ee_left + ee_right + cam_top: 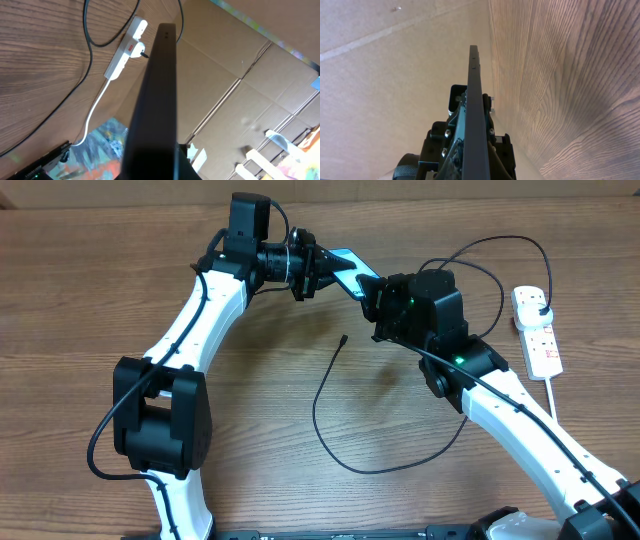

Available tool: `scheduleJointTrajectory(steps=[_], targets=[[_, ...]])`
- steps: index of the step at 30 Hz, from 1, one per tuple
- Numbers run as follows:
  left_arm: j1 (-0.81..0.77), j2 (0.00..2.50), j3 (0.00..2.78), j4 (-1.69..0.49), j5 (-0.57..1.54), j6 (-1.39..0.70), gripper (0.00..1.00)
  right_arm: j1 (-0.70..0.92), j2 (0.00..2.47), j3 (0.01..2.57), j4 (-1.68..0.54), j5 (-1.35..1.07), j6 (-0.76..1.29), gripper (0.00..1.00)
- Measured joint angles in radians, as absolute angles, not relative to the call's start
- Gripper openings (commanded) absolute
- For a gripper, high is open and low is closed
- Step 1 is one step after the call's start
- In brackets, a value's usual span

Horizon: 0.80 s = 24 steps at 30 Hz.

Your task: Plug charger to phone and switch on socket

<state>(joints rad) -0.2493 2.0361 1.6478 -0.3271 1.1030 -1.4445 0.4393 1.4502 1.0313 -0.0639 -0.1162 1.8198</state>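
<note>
Overhead view showed the phone (347,265) held clear of the table (80,300), screen up and tilted, near the far edge at 12 o'clock. The left gripper (318,270) was clamped on the phone's 9 o'clock end, jaws closed against its faces. The right gripper (376,292) sat at the phone's 4 o'clock end. Its fingers were closed on the phone. Both wrist views showed the phone (155,100) (475,110) edge-on as a thin dark slab.

The charger (318,400) lay on the table, with its connector tip (343,338) at 6 o'clock from the phone and apart from it. From the tip the cable looped toward the near edge, then passed under the right arm toward 3 o'clock. The socket (538,335) (122,57) lay well apart at 3 o'clock, with a white plug (540,305) seated in it. The left wrist view showed its white cord (95,107) trailing away across the wood.
</note>
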Motion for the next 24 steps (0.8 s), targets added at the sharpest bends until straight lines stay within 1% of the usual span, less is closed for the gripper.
scheduleJointTrajectory(steps=[7, 11, 14, 17, 19, 24], targets=[[-0.249, 2.036, 1.648, -0.326, 1.103, -1.461, 0.04, 0.439, 1.45, 1.031, -0.064, -0.116, 1.832, 0.04], [-0.249, 2.036, 1.648, -0.329, 1.103, -1.456, 0.04, 0.439, 1.45, 1.031, -0.064, -0.119, 1.827, 0.11], [-0.249, 2.036, 1.648, -0.337, 1.102, -1.433, 0.04, 0.44, 1.45, 1.031, -0.067, -0.12, 1.79, 0.25], [-0.249, 2.036, 1.648, -0.34, 1.093, -1.4, 0.04, 0.442, 1.449, 1.031, -0.065, -0.126, 1.761, 0.35], [-0.249, 2.036, 1.648, -0.344, 1.083, -1.385, 0.04, 0.445, 1.449, 1.031, -0.065, -0.127, 1.75, 0.4], [-0.249, 2.036, 1.648, -0.344, 1.077, -1.341, 0.04, 0.446, 1.448, 1.031, -0.064, -0.13, 1.713, 0.49]])
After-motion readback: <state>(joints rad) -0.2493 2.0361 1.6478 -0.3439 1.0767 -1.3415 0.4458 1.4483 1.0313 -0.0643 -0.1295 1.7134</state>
